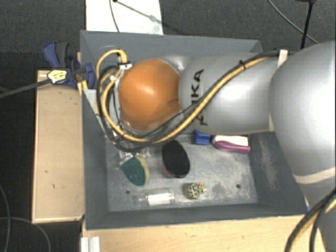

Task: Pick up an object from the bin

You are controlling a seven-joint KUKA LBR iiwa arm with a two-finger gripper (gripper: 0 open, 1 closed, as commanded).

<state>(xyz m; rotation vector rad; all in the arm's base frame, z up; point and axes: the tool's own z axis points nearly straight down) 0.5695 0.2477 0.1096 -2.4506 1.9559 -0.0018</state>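
Note:
My gripper (129,152) hangs under the orange wrist cover at the bin's left side, mostly hidden by it. Just below it on the bin floor lies a dark green oval thing with a pale beige edge (135,171), touching or nearly touching the gripper's lower end. To the right of that rests a black oval object (175,158). Nothing can be seen held.
Near the front wall lie a small white tube (160,198) and a little green speckled lump (193,190). Farther back sit a blue piece (201,137) and a white and purple object (231,143), partly under the arm. The arm covers the bin's back half.

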